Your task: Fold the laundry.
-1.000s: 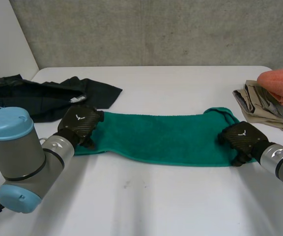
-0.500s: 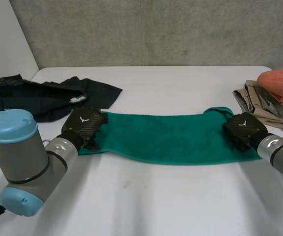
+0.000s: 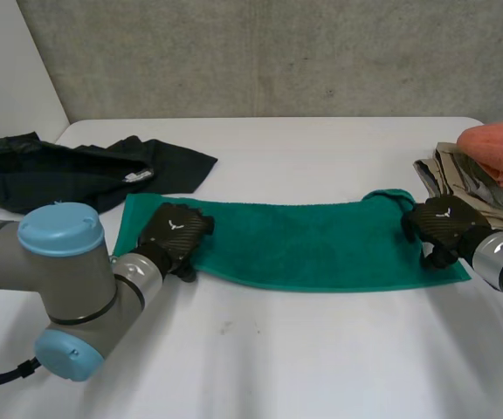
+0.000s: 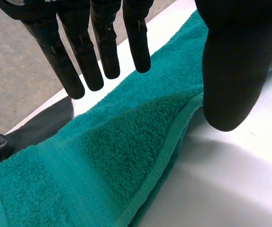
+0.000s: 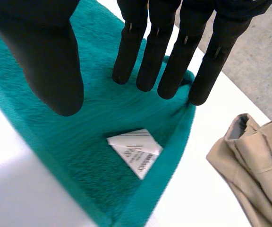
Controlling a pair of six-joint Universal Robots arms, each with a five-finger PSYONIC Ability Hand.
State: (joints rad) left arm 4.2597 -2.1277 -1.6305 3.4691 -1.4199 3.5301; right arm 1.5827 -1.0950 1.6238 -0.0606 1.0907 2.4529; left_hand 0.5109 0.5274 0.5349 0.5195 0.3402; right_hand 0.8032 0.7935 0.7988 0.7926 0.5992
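Green towel [image 3: 304, 244] is laid out long across the middle of the white table [image 3: 304, 349]. The left hand [image 3: 175, 234] sits over its left end near the front edge, fingers [image 4: 103, 52] straight and well apart from the thumb [image 4: 230, 71], gripping nothing. The right hand [image 3: 444, 225] is over the right end, fingers [image 5: 174, 56] straight too, with a white label [image 5: 135, 150] under the palm. Dark clothes [image 3: 68, 170] lie back left, and a beige pile [image 3: 461, 183] with an orange cloth [image 3: 500, 144] on top is at the right.
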